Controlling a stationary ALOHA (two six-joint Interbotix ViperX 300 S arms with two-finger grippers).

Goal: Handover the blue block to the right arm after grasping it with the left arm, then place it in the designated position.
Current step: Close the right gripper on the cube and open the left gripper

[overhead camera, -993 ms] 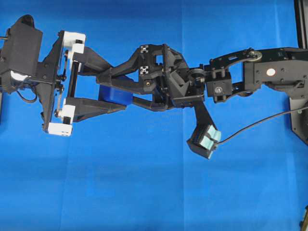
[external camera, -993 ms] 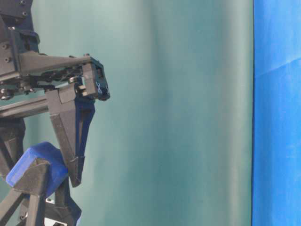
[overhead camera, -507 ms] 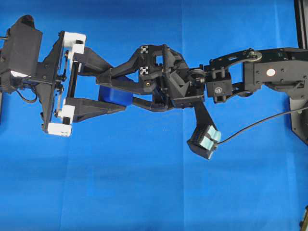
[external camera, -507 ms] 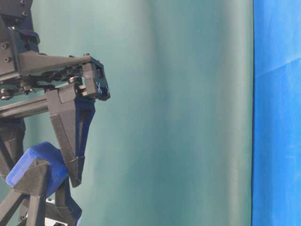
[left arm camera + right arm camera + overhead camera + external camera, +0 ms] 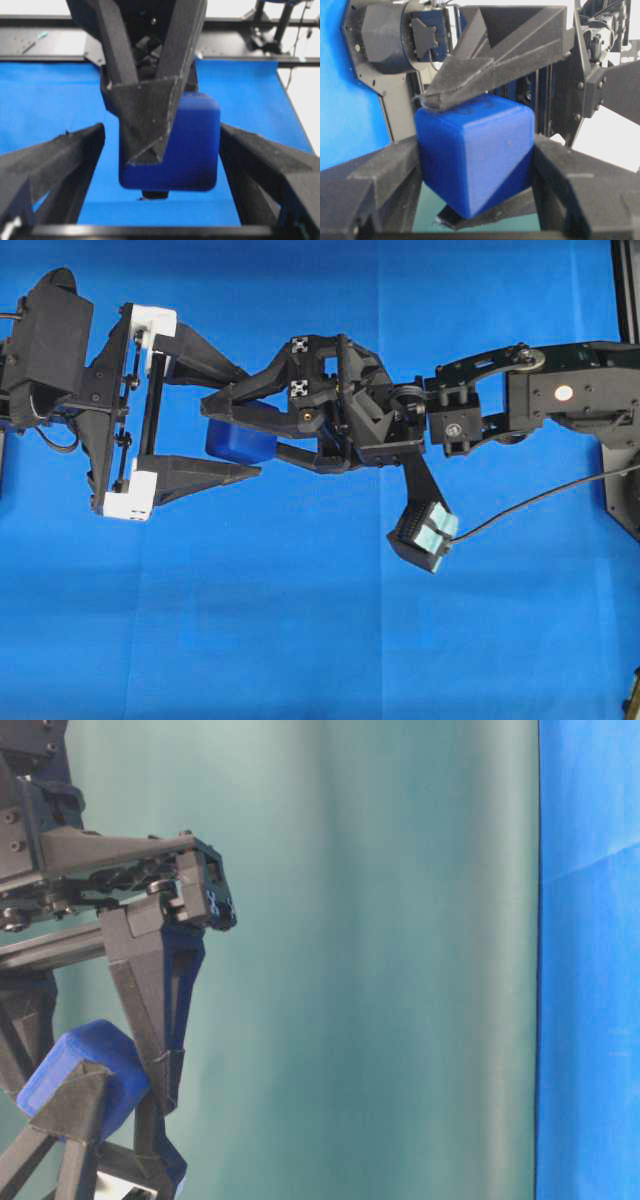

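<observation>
The blue block (image 5: 238,443) is held in mid-air above the blue cloth (image 5: 300,640), toward the cloth's left edge in the overhead view, and nothing supports it from below. The right gripper (image 5: 240,425) is clamped on the block: in the left wrist view one pointed finger presses its upper face and another shows beneath it, and in the right wrist view (image 5: 475,150) the two fingers bear on opposite faces. The left gripper (image 5: 240,420) stands with its fingers spread wide; in the left wrist view there is clear blue cloth between the left finger and the block's side, so it carries none of the load. The two finger pairs are interleaved at roughly a right angle, the left arm's fingers (image 5: 205,472) flanking the right arm's. The step in hand appears to be the release and separation stage of the handover. To do it well, hold the right gripper at full clamp and keep it stationary while the left arm (image 5: 60,350) draws straight back along its own finger axis toward the cloth's left edge. Avoid any sideways or rotating motion until the fingertips are past the block, since a brush could twist it in the grip. Only then should the right arm (image 5: 540,395) move toward the placement position, which none of the views shows.
</observation>
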